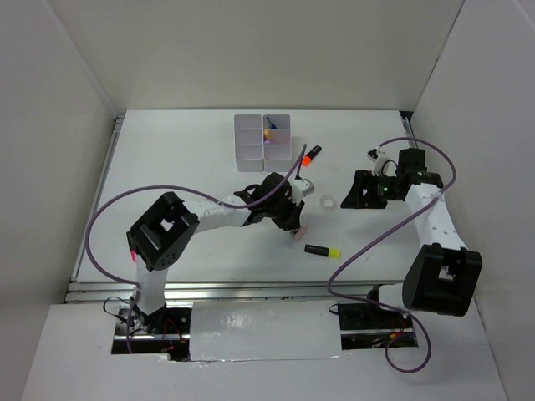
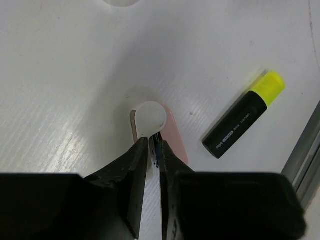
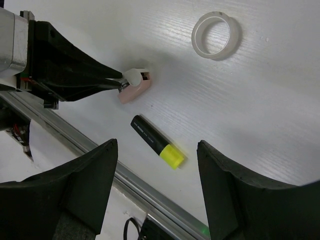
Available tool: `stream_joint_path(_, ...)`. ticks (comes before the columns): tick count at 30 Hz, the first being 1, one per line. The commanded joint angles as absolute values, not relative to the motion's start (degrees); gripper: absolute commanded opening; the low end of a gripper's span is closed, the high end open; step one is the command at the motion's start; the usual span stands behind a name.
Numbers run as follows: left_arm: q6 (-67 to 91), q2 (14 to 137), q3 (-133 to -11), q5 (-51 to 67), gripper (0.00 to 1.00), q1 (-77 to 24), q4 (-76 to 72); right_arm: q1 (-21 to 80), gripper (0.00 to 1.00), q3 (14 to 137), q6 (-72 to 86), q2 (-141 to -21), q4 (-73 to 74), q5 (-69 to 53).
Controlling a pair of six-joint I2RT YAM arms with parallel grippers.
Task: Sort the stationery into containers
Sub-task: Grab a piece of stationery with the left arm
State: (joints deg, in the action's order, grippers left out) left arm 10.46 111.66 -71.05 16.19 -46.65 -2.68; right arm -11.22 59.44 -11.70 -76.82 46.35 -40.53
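My left gripper (image 1: 294, 220) (image 2: 155, 142) is shut on a small, flat pink-and-white gadget, held at or just above the table; it also shows in the right wrist view (image 3: 133, 86). A yellow-and-black highlighter (image 1: 323, 250) (image 2: 243, 114) (image 3: 156, 141) lies just right of it. My right gripper (image 1: 361, 194) (image 3: 157, 144) is open and empty, hovering to the right of the tape ring. The clear tape ring (image 1: 328, 202) (image 3: 215, 35) lies between the arms. An orange-and-black highlighter (image 1: 310, 155) lies near the white bins (image 1: 249, 150); one bin holds several pens.
A small pale camera housing sits on the left wrist. The aluminium rail (image 3: 95, 150) marks the table's near edge, close to the yellow highlighter. White walls enclose the table on three sides.
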Motion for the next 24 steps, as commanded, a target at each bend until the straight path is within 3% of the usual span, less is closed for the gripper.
stream_joint_path(1, 9.05, 113.73, -72.6, 15.38, 0.27, -46.85, -2.9, -11.69, 0.71, 60.03, -13.36, -74.18, 47.9, -41.4)
stream_joint_path(6, 8.88, 114.26, -73.12, 14.07, 0.24, -46.76, -1.5, -11.69, 0.72, 61.52, -14.68, -74.0, 48.95, -40.78)
stream_joint_path(19, 7.3, 112.15, -72.16, 12.66, 0.31, -46.76, 3.43, -11.69, 0.73, 62.84, -14.77, -74.97, 49.66, -40.96)
stream_joint_path(22, 7.21, 112.23, -71.72, 12.92, 0.28, -46.85, 3.78, -11.69, 0.72, 62.84, -14.68, -74.97, 49.57, -41.22)
stream_joint_path(24, 7.38, 112.32, -71.63, 13.62, 0.2, -46.85, 4.13, -11.69, 0.73, 63.02, -14.68, -74.79, 49.57, -41.31)
